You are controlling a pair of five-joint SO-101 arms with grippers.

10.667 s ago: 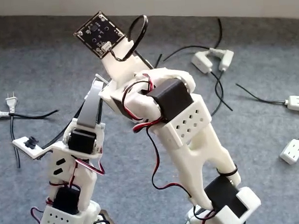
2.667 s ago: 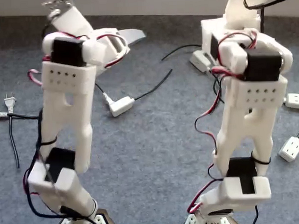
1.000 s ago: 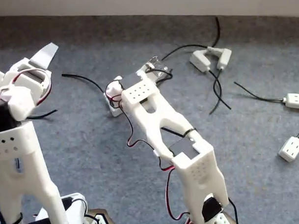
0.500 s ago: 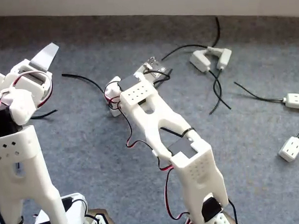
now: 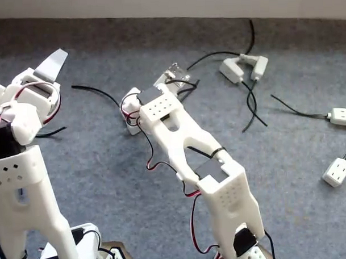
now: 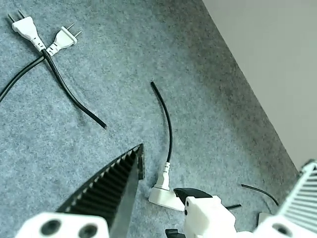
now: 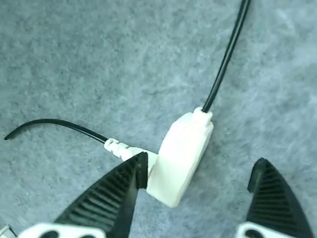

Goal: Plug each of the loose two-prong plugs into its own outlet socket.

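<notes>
My right gripper [image 7: 200, 161] is open low over the carpet, its fingers [image 7: 116, 191] on either side of a white outlet block [image 7: 181, 156]. A white plug [image 7: 126, 148] on a black cable sits in the block's end. From above, the right arm stretches to mid-carpet and covers most of that block [image 5: 131, 128]. My left gripper [image 6: 225, 156] is held high and open, holding nothing. Below it lie two loose two-prong plugs [image 6: 25, 27] [image 6: 63, 38] side by side, prongs pointing away. The block [image 6: 161, 191] lies to their right.
More white outlet blocks lie at the back right [image 5: 233, 70] [image 5: 260, 65] and along the right edge [image 5: 343, 118] [image 5: 337, 174], with black cables trailing between them. A loose black cable end [image 6: 101, 124] lies near the plugs. A pale wall borders the far side.
The right arm has come down low over the outlet block. The left arm has stayed raised but moved left.
</notes>
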